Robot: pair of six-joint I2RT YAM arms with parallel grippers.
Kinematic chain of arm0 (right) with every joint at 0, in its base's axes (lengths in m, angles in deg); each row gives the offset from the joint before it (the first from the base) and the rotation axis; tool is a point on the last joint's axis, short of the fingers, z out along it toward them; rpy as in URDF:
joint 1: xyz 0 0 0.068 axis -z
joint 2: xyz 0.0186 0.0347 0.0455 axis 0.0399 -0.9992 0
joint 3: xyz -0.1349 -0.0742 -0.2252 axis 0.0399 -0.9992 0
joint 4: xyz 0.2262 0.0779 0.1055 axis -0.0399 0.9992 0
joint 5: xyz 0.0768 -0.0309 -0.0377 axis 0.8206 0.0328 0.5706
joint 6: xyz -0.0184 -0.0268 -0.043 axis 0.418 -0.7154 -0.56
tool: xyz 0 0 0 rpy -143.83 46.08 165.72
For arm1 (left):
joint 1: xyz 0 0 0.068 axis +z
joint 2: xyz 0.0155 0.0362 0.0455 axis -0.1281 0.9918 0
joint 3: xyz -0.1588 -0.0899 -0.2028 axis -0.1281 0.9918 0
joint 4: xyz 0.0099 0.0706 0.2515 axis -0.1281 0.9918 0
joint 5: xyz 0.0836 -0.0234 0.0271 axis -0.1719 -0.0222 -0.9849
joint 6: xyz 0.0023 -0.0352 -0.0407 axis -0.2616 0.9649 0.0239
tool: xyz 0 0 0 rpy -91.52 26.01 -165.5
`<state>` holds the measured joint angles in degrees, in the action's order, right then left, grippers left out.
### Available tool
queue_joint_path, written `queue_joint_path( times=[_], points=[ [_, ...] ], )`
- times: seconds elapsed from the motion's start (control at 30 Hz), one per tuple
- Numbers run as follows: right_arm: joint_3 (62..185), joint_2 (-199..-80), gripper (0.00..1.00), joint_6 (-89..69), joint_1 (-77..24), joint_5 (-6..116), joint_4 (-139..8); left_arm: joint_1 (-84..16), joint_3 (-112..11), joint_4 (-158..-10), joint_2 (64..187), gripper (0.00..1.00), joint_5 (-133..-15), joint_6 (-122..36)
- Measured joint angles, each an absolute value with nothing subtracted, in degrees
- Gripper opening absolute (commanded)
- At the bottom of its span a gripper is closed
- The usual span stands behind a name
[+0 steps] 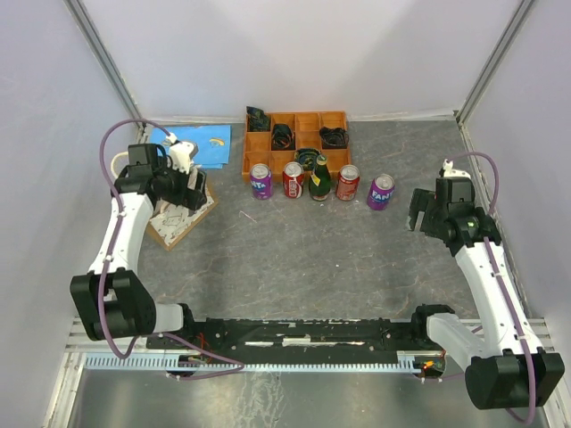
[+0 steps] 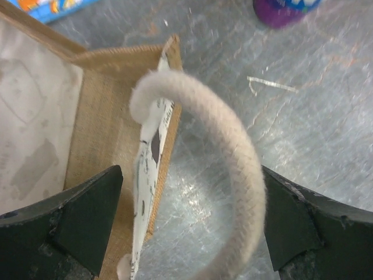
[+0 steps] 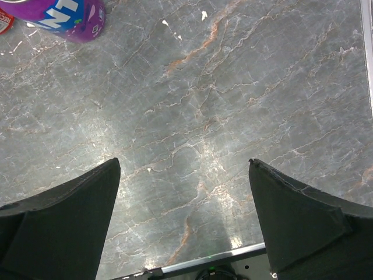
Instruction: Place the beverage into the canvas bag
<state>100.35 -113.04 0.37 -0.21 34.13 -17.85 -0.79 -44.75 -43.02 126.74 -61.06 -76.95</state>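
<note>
- The left gripper stood wide open. Its fingers sat either side of one cream handle without pinching it. We judged that it straddled the loop so that closing would catch the handle and let it lift or steady the bag.
- The canvas bag lay under that gripper, well to the left of the orange tray and a little nearer the arms. It looked slumped rather than standing, and we could not tell whether its mouth gaped.
- The right gripper was also fully spread and held nothing. It hung over bare table, to the right of the tray and nearer the arms.
- The purple can sat in the top-left corner of the right wrist view, apart from the fingers. It was the right-hand end of the drinks lined up just in front of the tray, so we took it for the likeliest beverage to fetch.
- In the same line stood a second purple can, a red can, a green bottle and a further red can, all upright.
- No drink was in the bag yet, and we judged that the bag wanted opening first.
</note>
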Motion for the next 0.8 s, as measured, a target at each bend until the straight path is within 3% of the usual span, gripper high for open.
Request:
queue_joint_path(
  times=[0.13,0.3,0.37,0.5,0.53,0.8],
  points=[
    [100.26,-112.97,0.99,0.39,-0.21,34.13,-17.39,-0.79,-40.84,-43.37,127.92,0.93,-61.25,-80.71],
    [100.29,-112.69,0.99,0.53,-0.21,34.08,-16.98,-0.81,-37.21,-44.42,130.26,0.72,-62.24,-84.71],
    [100.26,-112.45,0.99,0.83,-0.21,34.08,-16.71,-0.92,-36.55,-44.90,130.30,0.56,-62.50,-86.28],
    [100.29,-112.07,0.99,1.29,-0.21,34.08,-16.06,-1.07,-36.47,-45.36,130.34,0.10,-62.48,-89.12],
    [100.29,-112.07,0.99,1.36,-0.21,34.08,-15.93,-1.07,-36.49,-45.16,130.43,0.04,-62.32,-90.02],
    [103.15,-111.64,0.97,1.55,-0.21,34.74,-13.85,-2.80,-41.58,-35.92,130.41,0.03,-56.97,-100.97]
  ],
)
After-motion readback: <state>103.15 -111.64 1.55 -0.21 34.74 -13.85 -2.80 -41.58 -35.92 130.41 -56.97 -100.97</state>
